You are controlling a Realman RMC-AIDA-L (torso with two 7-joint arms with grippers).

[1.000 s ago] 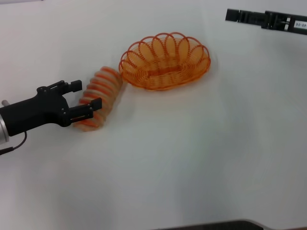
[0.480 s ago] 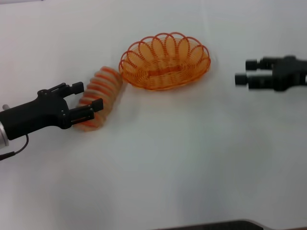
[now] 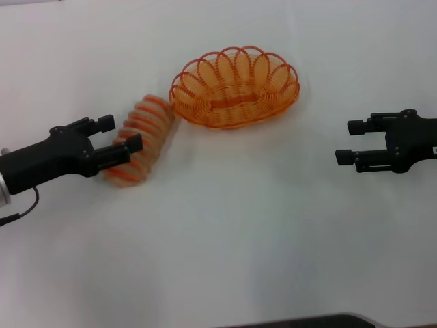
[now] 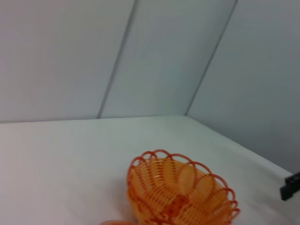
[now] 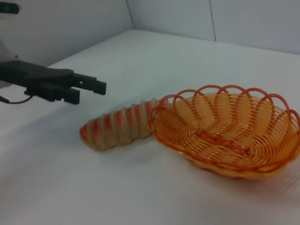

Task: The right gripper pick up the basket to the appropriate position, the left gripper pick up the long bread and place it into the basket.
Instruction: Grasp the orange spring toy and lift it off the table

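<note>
The orange wire basket (image 3: 234, 87) stands on the white table, far of centre. The ribbed long bread (image 3: 142, 140) lies slanted at its left, one end next to the basket rim. My left gripper (image 3: 121, 134) is open at the bread's left side, one finger overlapping the loaf. In the right wrist view the left gripper (image 5: 86, 89) looks raised above the bread (image 5: 119, 129), which lies beside the basket (image 5: 225, 131). My right gripper (image 3: 348, 142) is open and empty, well to the right of the basket. The left wrist view shows the basket (image 4: 180, 192).
The white table (image 3: 225, 232) carries nothing else in view. A dark edge (image 3: 307, 321) runs along its near side. Grey walls (image 4: 140, 56) stand behind the table in the wrist views.
My right gripper has come in from the far right corner toward me and now points at the basket from the right. My left gripper has shifted slightly at the bread. Basket and bread have not moved.
</note>
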